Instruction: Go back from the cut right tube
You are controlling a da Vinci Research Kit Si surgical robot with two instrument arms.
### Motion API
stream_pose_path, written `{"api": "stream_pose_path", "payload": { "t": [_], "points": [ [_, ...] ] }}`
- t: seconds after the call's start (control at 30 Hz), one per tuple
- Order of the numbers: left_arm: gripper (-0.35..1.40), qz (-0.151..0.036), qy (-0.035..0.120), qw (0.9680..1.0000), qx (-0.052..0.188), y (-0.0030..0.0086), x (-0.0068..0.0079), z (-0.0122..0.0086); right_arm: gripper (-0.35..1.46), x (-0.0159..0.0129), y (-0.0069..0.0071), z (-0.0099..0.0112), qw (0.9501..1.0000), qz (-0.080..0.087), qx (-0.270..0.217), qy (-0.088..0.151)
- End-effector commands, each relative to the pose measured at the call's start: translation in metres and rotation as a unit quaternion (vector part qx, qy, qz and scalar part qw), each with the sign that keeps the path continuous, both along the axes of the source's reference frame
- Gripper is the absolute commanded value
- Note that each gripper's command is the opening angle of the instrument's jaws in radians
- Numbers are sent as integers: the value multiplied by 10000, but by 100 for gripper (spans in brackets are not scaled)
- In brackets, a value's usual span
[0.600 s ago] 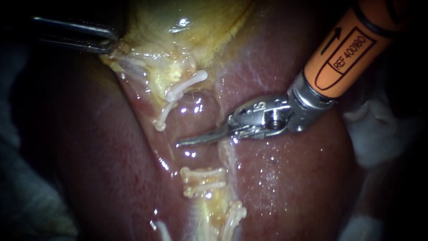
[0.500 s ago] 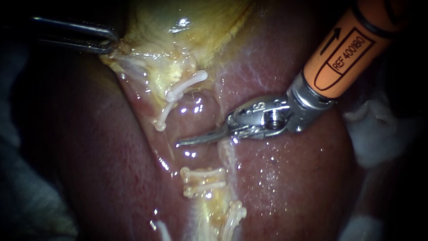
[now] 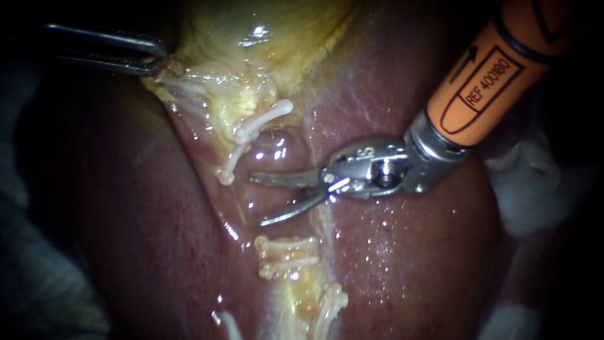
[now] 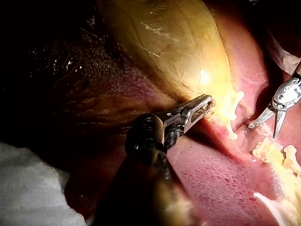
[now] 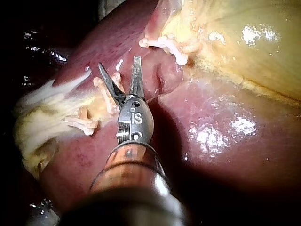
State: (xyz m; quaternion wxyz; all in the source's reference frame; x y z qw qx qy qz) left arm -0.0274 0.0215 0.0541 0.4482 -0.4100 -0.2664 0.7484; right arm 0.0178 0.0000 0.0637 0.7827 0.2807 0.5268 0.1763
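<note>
Claw of the right instrument [image 3: 257,200]: open, two thin pointed blades spread in a narrow V, nothing caught between them. Seen at centre frame, shaft entering from upper right. Blades lie over wet liver [image 3: 402,252], in the gap between the upper clips [image 3: 258,129] and the lower clips [image 3: 286,252]. Pale stump below the claw, closed off by the lower clips, is judged to be the cut right tube [image 3: 322,220]. Left instrument [image 3: 154,62], upper left: claw closed on the edge of the gallbladder [image 3: 264,38], tissue drawn taut.

Withdrawal is best made along the shaft's own line, toward upper right, with the tips lifted clear of the liver first. Blades are better brought together before travel, so that no point is dragged across clips or stump. Left hold is not to be disturbed.

Liver: dark red, smooth, glistening. Gallbladder: yellow, fatty, slick. Clips: white, ribbed, slightly curved. Blades: polished steel.
</note>
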Motion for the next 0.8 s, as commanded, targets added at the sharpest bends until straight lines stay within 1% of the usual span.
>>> {"api": "stream_pose_path", "payload": {
  "t": [0.03, 0.1, 0.2, 0.33, 0.43, 0.47, 0.6, 0.67, 0.77, 0.8],
  "points": [
    [-35, 1, 0, 10000, -2, 0, 0, 1, 129, -5, 0, -5, 9997, 200, -150, -86],
    [-35, 2, 0, 10000, -4, 0, 0, 2, 134, -14, -1, -14, 9986, 303, -394, -175],
    [-35, 3, 0, 10000, -7, 1, 1, 4, 138, -28, 2, -29, 9968, 361, -613, -372],
    [-35, 3, 0, 10000, -9, 1, 1, 5, 141, -50, 13, -54, 9934, 276, -798, -773],
    [-35, 3, 0, 10000, -10, 1, 1, 5, 141, -66, 17, -70, 9905, 216, -912, -1003],
    [-35, 3, 1, 10000, -10, 1, 1, 5, 141, -71, 18, -73, 9897, 211, -953, -1044],
    [-35, 2, 3, 10000, -17, 0, 0, 8, 141, -87, 15, -82, 9855, 154, -1123, -1262],
    [-35, -1, 6, 10000, -25, -1, -1, 11, 140, -93, 14, -84, 9837, 31, -1199, -1341],
    [-35, -23, 27, 10000, -58, -3, -5, 20, 140, -98, 14, -84, 9812, -101, -1278, -1444],
    [-35, -9, 19, 10000, -58, -5, -8, 25, 140, -99, 14, -84, 9810, -112, -1278, -1453]
  ]
}}
